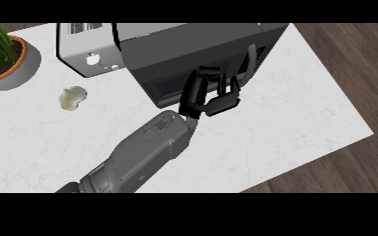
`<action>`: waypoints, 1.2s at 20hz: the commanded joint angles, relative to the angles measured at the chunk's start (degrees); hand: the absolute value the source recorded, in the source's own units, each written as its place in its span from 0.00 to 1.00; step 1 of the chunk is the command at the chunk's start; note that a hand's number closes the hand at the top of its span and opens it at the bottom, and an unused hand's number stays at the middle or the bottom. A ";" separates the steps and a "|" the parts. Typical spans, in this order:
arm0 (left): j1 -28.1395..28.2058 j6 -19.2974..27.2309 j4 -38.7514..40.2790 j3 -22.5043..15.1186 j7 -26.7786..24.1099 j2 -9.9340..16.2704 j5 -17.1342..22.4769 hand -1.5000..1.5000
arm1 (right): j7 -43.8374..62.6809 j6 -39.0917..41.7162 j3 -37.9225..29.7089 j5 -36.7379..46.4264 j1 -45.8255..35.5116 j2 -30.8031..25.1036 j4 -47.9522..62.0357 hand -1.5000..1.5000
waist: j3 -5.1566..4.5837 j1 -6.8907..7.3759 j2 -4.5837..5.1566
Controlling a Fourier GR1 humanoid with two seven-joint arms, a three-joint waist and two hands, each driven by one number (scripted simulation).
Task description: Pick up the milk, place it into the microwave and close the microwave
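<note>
- White marble-patterned counter top [295, 125], dark wood floor [347, 45] beyond its right edge.
- Green plant in round orange-brown and grey pot [16, 62], far left edge.
- Small pale, lumpy object [71, 98] near pot, apart from it.

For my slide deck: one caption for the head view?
Hand against the microwave door on a white counter, beside a potted plant.

Even, bright light falls on the white counter [295, 110], without glare. The dark microwave door [199, 60] just beyond the fingers [193, 92] stays dim and flat. Only faint, soft shadow lies below the fingers, beside the forearm.
</note>
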 commanded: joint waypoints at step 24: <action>-6.11 -0.87 6.07 -0.14 -5.23 0.02 7.17 1.00 | 1.40 2.19 -6.79 -1.29 -7.10 -10.61 7.52 0.00 | 0.27 -0.67 1.17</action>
